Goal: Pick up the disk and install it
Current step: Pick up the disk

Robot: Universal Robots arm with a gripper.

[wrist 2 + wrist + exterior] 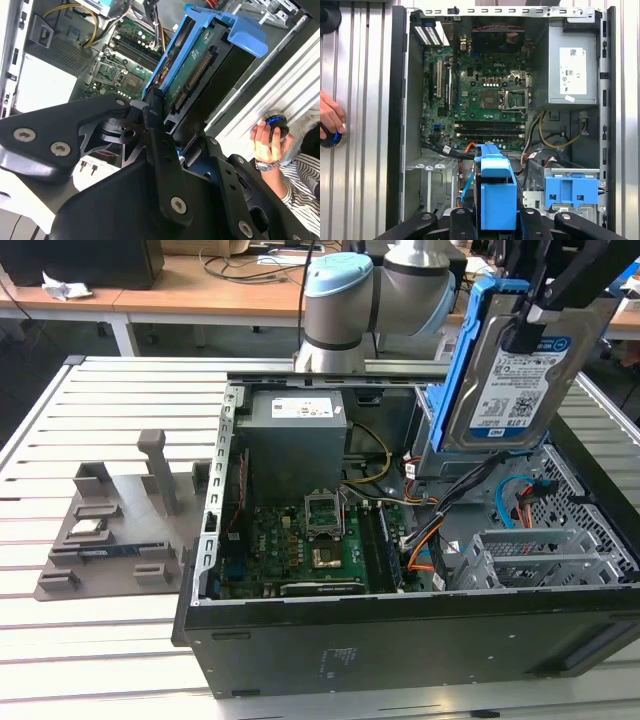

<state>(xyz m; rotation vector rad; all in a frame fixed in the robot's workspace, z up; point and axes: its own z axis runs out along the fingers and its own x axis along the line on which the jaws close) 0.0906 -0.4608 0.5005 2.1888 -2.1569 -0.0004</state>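
Above the open computer case (400, 640), at the exterior view's right, my gripper (527, 328) holds the disk (515, 370) clear of the chassis, on edge and label outward, presumably to line it up with the drive cage (540, 560) below. In the second wrist view, my fingers (155, 115) clamp the disk's (200, 65) blue carrier frame; a person's hand (265, 142) rests on a knob (276, 122) nearby. In the first wrist view, the disk (496, 200) hangs over the motherboard's (485, 95) near side, beside the blue latch (570, 190).

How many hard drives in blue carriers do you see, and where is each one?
2. One disk is held upright by the gripper above the open computer case. A second blue carrier sits in the grey drive cage; others may be hidden.
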